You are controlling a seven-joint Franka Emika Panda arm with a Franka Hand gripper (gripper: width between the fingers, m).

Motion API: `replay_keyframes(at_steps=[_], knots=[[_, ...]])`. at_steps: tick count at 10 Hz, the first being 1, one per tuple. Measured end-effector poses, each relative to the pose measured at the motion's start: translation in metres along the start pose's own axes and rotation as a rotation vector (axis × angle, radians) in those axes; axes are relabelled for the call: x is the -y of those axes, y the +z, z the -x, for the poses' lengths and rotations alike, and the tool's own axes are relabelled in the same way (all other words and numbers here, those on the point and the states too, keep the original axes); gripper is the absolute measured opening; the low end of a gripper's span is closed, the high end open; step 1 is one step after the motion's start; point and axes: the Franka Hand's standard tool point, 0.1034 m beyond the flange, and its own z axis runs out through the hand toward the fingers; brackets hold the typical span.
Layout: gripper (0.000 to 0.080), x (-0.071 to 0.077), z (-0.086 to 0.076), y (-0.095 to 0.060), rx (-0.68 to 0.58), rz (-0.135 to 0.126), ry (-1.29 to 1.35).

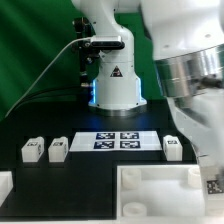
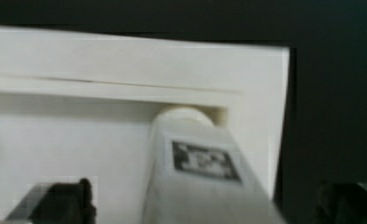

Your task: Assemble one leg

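Note:
In the wrist view a white leg [image 2: 201, 150] with a black-and-white tag stands between my fingers, its far end at a corner boss of the large white panel [image 2: 91, 60]. My gripper [image 2: 206, 198] is open, with a gap between the leg and each dark fingertip [image 2: 64, 200]. In the exterior view the arm comes down at the right edge over the panel [image 1: 150, 195], and this leg [image 1: 212, 183] shows partly there. Three other legs lie on the black table: two at the exterior view's left [image 1: 33, 150] [image 1: 58, 149] and one at its right [image 1: 172, 148].
The marker board [image 1: 118, 141] lies in the middle of the table in front of the robot base [image 1: 112, 80]. A white part [image 1: 5, 186] shows at the lower left edge of the exterior view. A green curtain hangs behind.

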Motion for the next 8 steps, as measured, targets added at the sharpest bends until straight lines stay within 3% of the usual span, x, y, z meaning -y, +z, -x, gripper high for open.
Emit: replay_keyframes(at_steps=[1, 5, 6, 8], knots=[[0.0643, -0.0004, 0.0063, 0.0009, -0.015, 0.011, -0.258], [0.0649, -0.0011, 0.0044, 0.0013, -0.019, 0.023, -0.708], [0.0649, 0.0024, 0.0058, -0.002, -0.034, 0.052, -0.9], [0.0649, 0.0071, 0.0062, -0.0028, -0.05, 0.074, -1.186]])
